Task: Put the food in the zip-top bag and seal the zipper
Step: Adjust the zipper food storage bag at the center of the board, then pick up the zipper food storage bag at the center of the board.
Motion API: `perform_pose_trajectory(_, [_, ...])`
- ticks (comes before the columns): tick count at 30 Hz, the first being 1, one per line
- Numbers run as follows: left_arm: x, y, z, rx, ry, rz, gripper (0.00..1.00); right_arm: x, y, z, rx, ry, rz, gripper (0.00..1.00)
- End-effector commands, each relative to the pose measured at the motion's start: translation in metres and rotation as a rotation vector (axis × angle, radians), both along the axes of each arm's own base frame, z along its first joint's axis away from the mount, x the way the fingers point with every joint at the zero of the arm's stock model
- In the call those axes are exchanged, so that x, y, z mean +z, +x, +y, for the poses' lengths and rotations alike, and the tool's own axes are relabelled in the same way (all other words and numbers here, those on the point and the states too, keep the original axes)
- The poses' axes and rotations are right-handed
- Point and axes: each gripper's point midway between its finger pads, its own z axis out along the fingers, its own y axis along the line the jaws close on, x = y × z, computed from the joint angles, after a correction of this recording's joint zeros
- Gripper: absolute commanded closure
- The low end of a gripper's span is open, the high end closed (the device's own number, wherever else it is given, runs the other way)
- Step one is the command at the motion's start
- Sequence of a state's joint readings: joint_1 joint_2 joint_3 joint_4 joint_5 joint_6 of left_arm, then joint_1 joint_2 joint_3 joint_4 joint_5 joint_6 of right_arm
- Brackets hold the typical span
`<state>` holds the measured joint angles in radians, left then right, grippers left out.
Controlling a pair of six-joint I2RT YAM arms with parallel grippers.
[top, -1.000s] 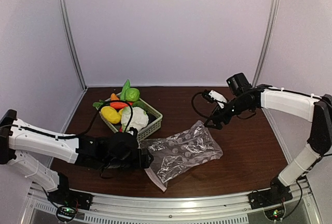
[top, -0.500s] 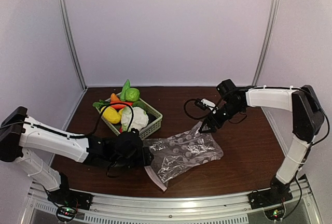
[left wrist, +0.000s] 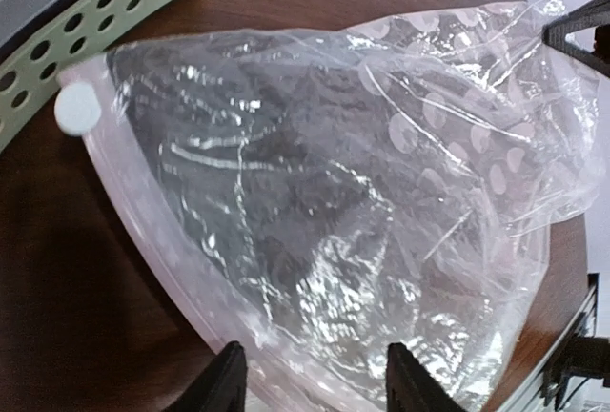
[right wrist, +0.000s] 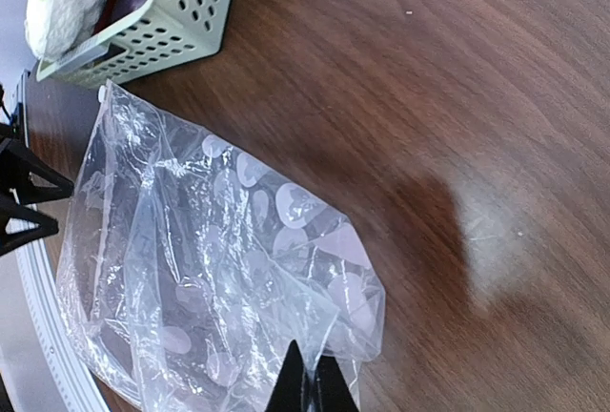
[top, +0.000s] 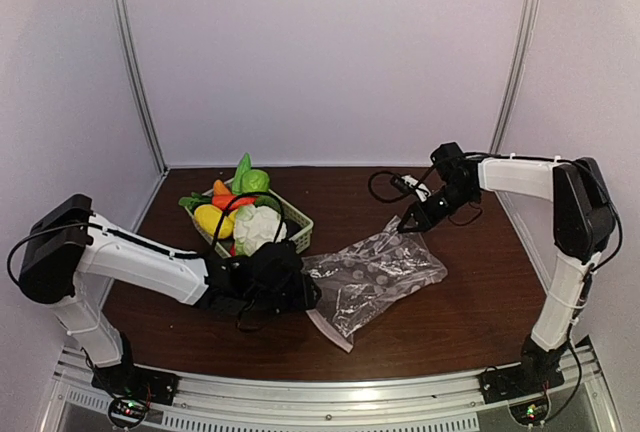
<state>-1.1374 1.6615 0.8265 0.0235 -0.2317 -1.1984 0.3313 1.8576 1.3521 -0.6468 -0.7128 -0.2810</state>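
The clear dotted zip-top bag (top: 378,274) lies flat on the brown table, empty. Its pale zipper (left wrist: 162,250) runs along the near-left edge, with a white round tab (left wrist: 74,109) at one end. My left gripper (left wrist: 315,385) is open, its two black fingertips standing either side of the zipper edge. My right gripper (right wrist: 311,385) is shut on the bag's far corner (top: 400,224), pinching a fold of plastic. The food sits in the pale green basket (top: 298,224): white cauliflower (top: 258,228), yellow pepper (top: 211,219), red-orange chili (top: 230,202) and a green piece (top: 254,182).
The basket stands just left of the bag and close to my left arm; its lattice wall (left wrist: 114,11) nearly touches the bag's zipper corner. A black cable (top: 385,187) loops in the air beside the right gripper. Metal frame posts stand at the back corners.
My right gripper came down onto the bag's far corner and shut on it. The bag slid a little right. My left gripper followed to the zipper edge, and its jaws narrowed.
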Motion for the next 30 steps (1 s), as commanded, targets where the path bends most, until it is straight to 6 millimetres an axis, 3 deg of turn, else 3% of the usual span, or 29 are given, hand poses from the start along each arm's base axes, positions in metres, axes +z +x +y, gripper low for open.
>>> perform_pose_trajectory(1, [0.016, 0.015, -0.024, 0.022, -0.072, -0.020, 0.40, 0.004, 0.019, -0.021, -0.097, 0.066, 0.029, 1.00])
perform_pose_trajectory(3, [0.015, 0.016, -0.029, 0.022, -0.086, -0.013, 0.35, 0.006, 0.022, -0.028, -0.110, 0.076, 0.032, 1.00])
perform_pose_trajectory(9, [0.016, 0.020, -0.050, -0.004, -0.208, 0.000, 0.40, 0.004, 0.019, -0.030, -0.100, 0.077, 0.025, 1.00])
perform_pose_trajectory(12, [0.013, 0.024, -0.060, -0.015, -0.195, 0.036, 0.35, 0.005, 0.021, -0.030, -0.104, 0.081, 0.021, 1.00])
perform_pose_trajectory(15, [0.008, 0.023, -0.058, 0.010, -0.177, 0.068, 0.31, 0.006, 0.027, -0.032, -0.119, 0.090, 0.011, 1.00])
perform_pose_trajectory(20, [0.016, 0.021, -0.043, 0.067, -0.126, 0.045, 0.28, 0.005, 0.036, -0.040, -0.142, 0.093, 0.005, 1.00])
perform_pose_trajectory(24, [0.003, 0.021, -0.037, 0.112, -0.126, 0.085, 0.27, 0.002, 0.035, -0.041, -0.147, 0.102, 0.015, 1.00])
perform_pose_trajectory(26, [-0.001, 0.022, -0.040, 0.121, -0.134, 0.094, 0.24, 0.000, 0.035, -0.042, -0.150, 0.105, 0.016, 1.00])
perform_pose_trajectory(30, [-0.004, 0.025, -0.052, 0.117, -0.170, 0.103, 0.28, -0.002, 0.036, -0.042, -0.155, 0.108, 0.023, 1.00])
